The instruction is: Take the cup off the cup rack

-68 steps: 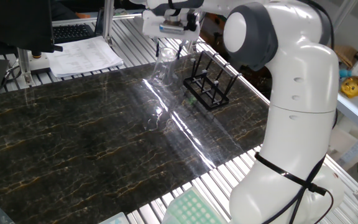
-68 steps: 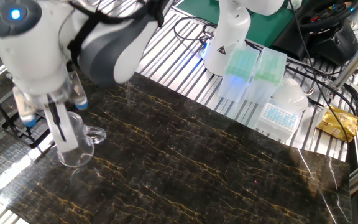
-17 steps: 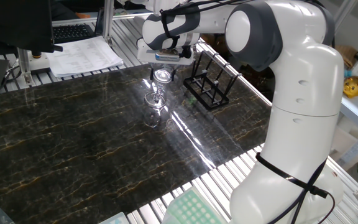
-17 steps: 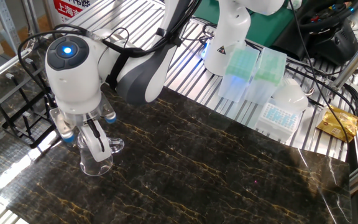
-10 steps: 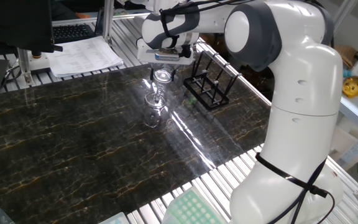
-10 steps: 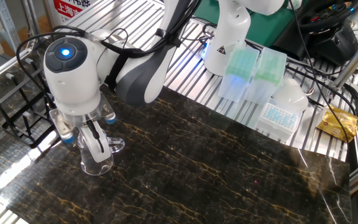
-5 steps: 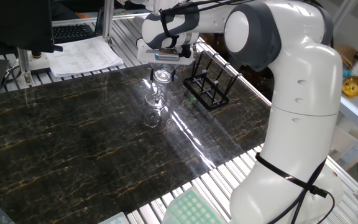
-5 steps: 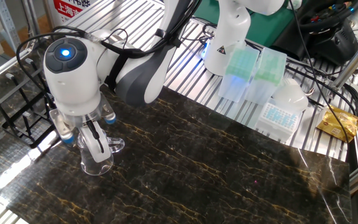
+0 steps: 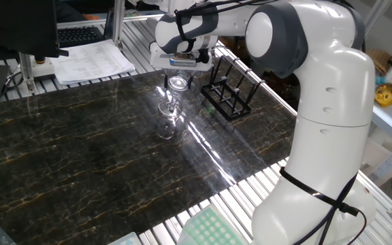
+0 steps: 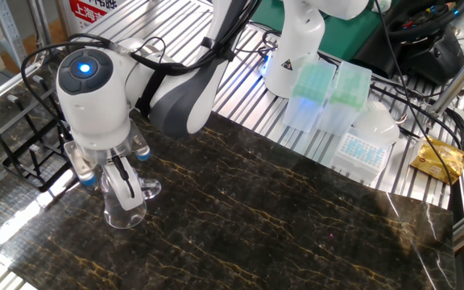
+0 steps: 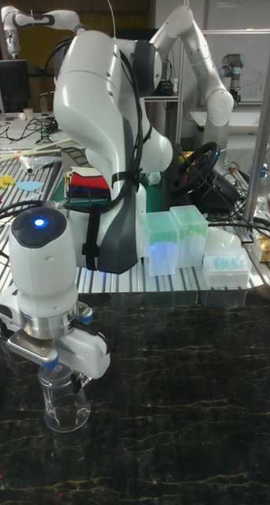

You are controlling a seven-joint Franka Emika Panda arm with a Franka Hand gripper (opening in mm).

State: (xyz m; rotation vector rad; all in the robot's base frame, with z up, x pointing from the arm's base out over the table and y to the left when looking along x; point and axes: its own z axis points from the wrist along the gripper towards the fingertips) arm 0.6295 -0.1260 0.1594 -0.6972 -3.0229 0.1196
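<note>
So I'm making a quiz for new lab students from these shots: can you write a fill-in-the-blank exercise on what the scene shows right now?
1. The clear cup stands upright on the dark ____ tabletop.
2. The hand grips the cup at its ____.
3. The black cup rack holds ____ cups.
4. On the arm above the hand, a round light glows ____.

Missing words: marble; rim; no; blue

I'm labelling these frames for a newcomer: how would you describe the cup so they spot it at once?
Start at the dark marble-patterned table and follow the white arm down to its gripper. The cup stands upright right under it, off the black cup rack beside it. It is the only clear glass item there.
</note>
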